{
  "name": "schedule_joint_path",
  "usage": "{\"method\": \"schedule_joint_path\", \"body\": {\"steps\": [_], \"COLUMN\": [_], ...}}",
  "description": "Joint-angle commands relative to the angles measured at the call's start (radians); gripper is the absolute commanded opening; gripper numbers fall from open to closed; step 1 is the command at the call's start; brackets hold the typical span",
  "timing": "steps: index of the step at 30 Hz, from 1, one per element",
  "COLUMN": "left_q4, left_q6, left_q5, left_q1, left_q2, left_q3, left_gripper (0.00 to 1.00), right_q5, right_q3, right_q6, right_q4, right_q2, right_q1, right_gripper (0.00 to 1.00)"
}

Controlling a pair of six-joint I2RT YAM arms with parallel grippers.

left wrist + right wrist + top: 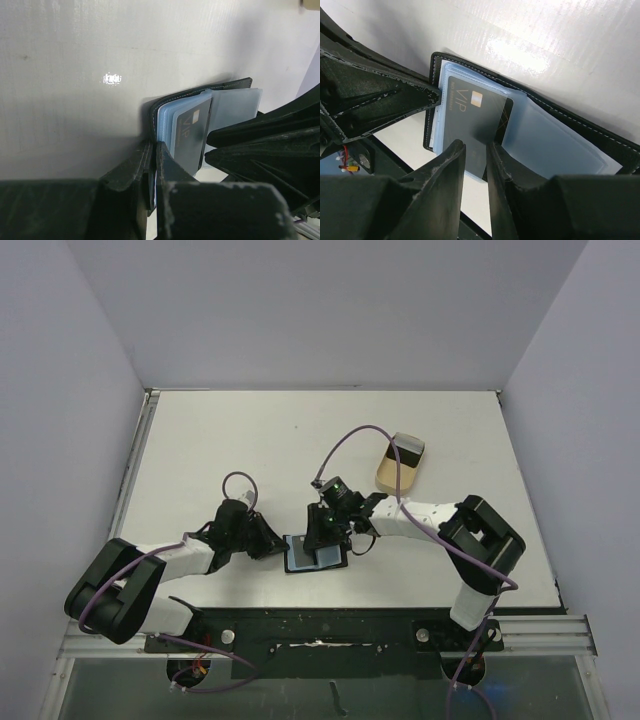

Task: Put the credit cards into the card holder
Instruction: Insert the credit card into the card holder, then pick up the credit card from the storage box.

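The black card holder (316,553) lies open near the table's front edge, its bluish-grey sleeves showing. My left gripper (276,545) is shut on its left cover edge, seen up close in the left wrist view (154,146), where the black cover (150,111) sits between the jaws. A dark credit card (470,110) marked VIP lies slanted on the sleeves (550,142), partly tucked in; it also shows in the left wrist view (192,131). My right gripper (475,145) stands over the card's near end, jaws a narrow gap apart, the card's face showing between them.
A beige oval tray (385,475) stands at the back right with something dark (409,447) at its far end. The table's front edge and black rail (330,625) lie just in front of the holder. The two grippers are close together, left fingers (380,95) beside the right ones.
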Motion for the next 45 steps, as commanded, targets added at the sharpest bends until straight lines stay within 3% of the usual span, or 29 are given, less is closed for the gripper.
{"method": "schedule_joint_path", "body": {"steps": [1, 10, 18, 21, 30, 38, 45], "left_q4": [-0.036, -0.093, -0.112, -0.117, -0.114, -0.087, -0.067], "left_q6": [0.043, 0.102, 0.119, 0.123, 0.126, 0.103, 0.096], "left_q5": [-0.006, 0.047, 0.091, 0.101, 0.105, 0.105, 0.111], "left_q1": [-0.007, -0.007, -0.006, -0.007, -0.007, -0.009, -0.009], "left_q2": [-0.01, -0.022, -0.052, -0.062, -0.039, -0.044, -0.036], "left_q3": [0.029, 0.077, 0.094, 0.099, 0.103, 0.08, 0.066], "left_gripper": [0.0, 0.0, 0.0, 0.0, 0.0, 0.0, 0.0], "right_q5": [-0.002, 0.142, 0.468, 0.529, 0.518, 0.523, 0.533], "right_q3": [0.012, 0.175, 0.337, 0.379, 0.41, 0.424, 0.504], "right_q6": [-0.042, -0.27, -0.503, -0.6, -0.86, -1.06, -1.136], "right_q4": [-0.006, -0.272, -0.401, -0.39, -0.24, -0.127, -0.142], "right_q2": [-0.049, -0.13, -0.089, -0.06, 0.024, 0.103, 0.2], "right_q1": [-0.031, -0.169, -0.299, -0.361, -0.511, -0.548, -0.568], "right_gripper": [0.27, 0.35, 0.39, 0.39, 0.47, 0.51, 0.55]}}
